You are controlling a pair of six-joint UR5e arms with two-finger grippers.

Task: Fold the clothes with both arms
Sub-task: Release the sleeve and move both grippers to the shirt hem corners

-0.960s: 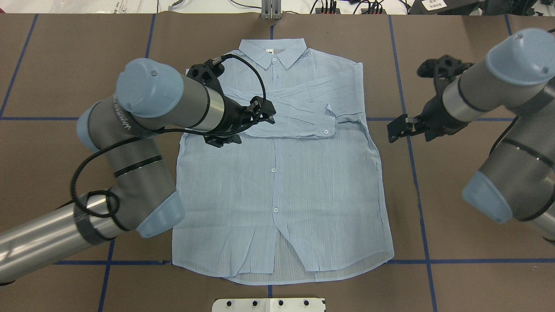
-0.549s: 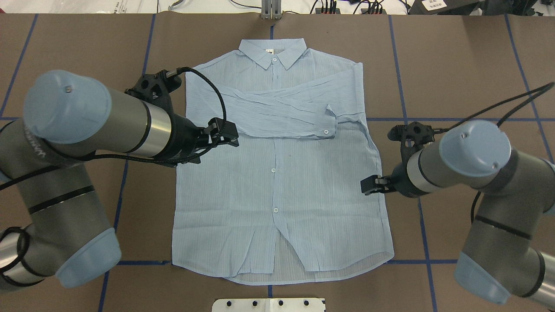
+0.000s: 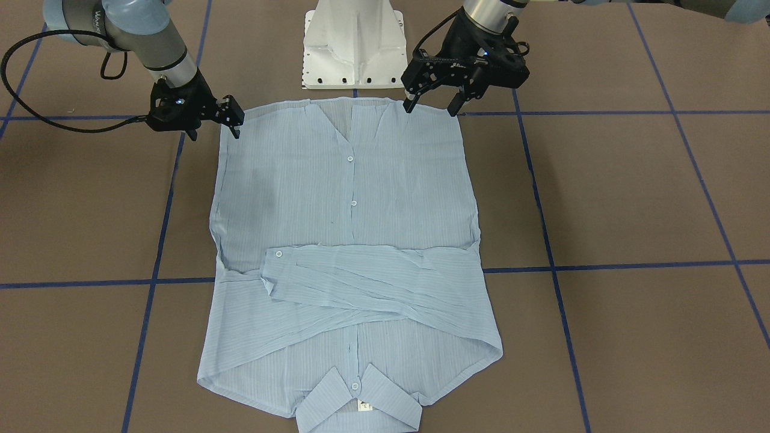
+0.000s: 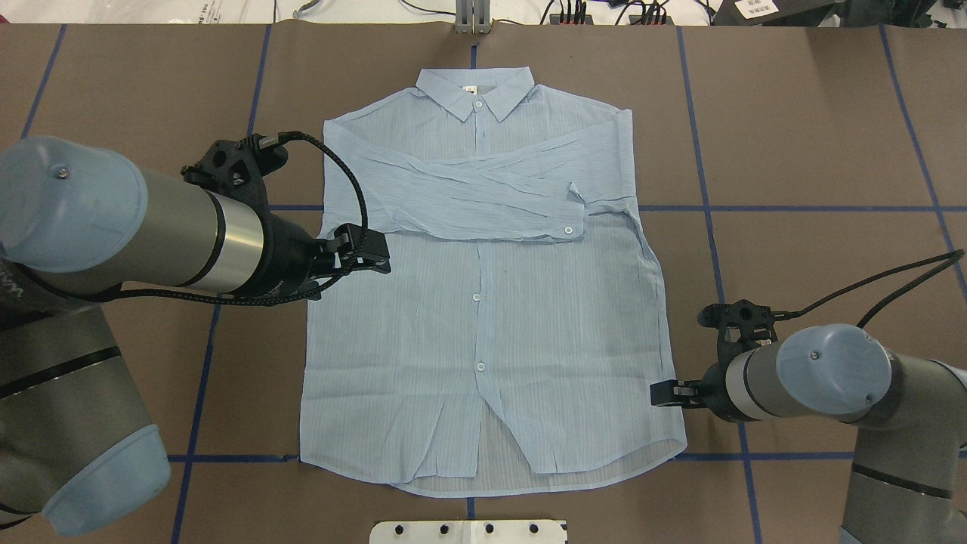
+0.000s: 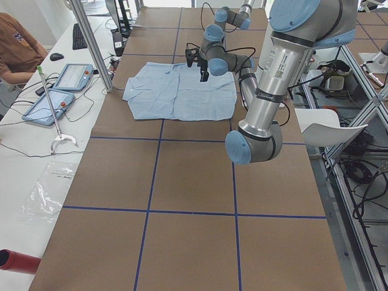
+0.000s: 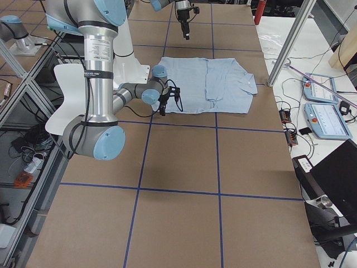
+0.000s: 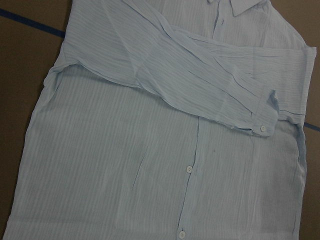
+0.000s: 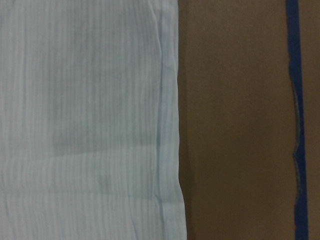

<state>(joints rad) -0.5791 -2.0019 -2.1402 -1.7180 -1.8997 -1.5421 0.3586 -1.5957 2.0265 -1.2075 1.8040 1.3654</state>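
Note:
The light blue striped shirt lies flat on the brown table, collar at the far side, both sleeves folded across the chest. It also shows in the front view. My left gripper is open and empty. It hovers well above the shirt's left edge, below the folded sleeve; the front view shows its fingers spread. My right gripper is open and empty. It sits low at the shirt's right side edge, just above the hem corner, and also shows in the front view.
The white pedestal base stands at the near table edge behind the hem. Blue tape lines grid the table. A metal post stands at the far edge. Tablets and a seated person are beyond it.
The left gripper has drawn back off the folded sleeve, toward the robot and the shirt's left edge. The right gripper has moved down along the right edge to near the hem.

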